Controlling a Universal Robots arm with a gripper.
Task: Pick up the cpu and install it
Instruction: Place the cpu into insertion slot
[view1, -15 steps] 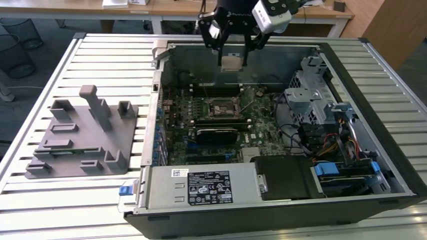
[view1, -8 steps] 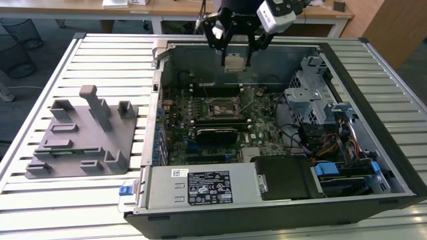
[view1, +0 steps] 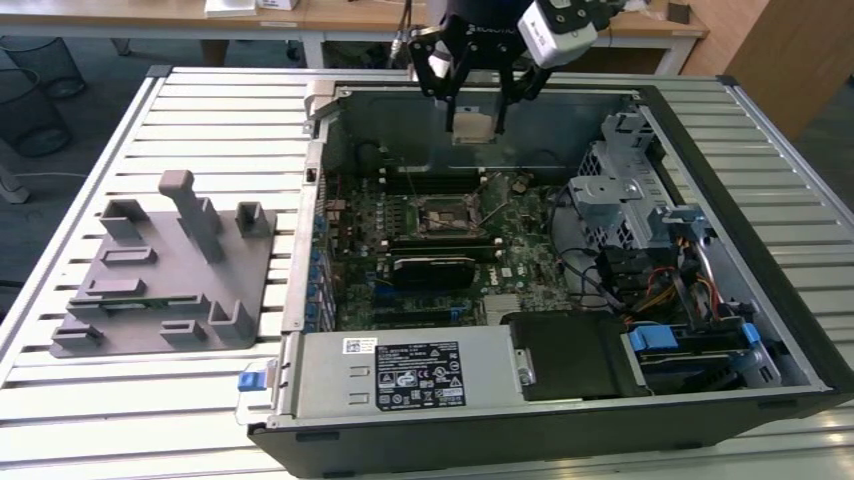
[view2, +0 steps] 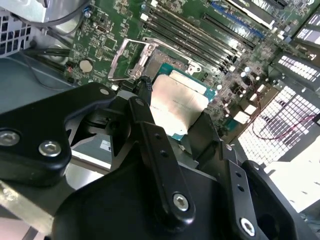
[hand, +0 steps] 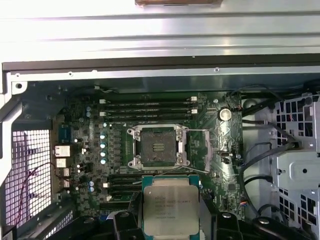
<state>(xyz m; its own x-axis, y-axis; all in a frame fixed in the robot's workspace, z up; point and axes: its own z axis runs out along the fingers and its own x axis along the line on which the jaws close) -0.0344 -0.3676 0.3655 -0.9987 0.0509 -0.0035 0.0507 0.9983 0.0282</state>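
Got the black multi-link gripper (view1: 477, 120) clamped on the small flat square cpu with silvery-beige metal lid and green rim (view1: 477, 128). Pinching it by opposite edges with the fingers (view2: 145, 100), lid side facing both wrist cameras (hand: 171, 210).

Holding it airborne above the open black computer case (view1: 747, 140), over the far part of the green motherboard (view1: 534, 255) in the exterior view, not touching the board.

Below: square metal-framed socket (hand: 156, 146), empty, with its steel load plate (view2: 125, 60) swung open. No part sitting in the socket recess.

Flanking the socket: rows of long black memory slots (hand: 150, 110). Nearer the camera in the exterior view: larger black rectangular ribbed block (view1: 434, 270), then the silver labelled power supply box (view1: 400, 370).

On the exterior view's right: grey perforated metal drive cage (view1: 627, 190) and a bundle of black and coloured cables (view1: 654, 290), close to the board edge but clear of the socket.

Outside the case, on the exterior view's left: grey plastic tray with upright posts (view1: 174, 270) on the white slatted metal table (view1: 200, 110).
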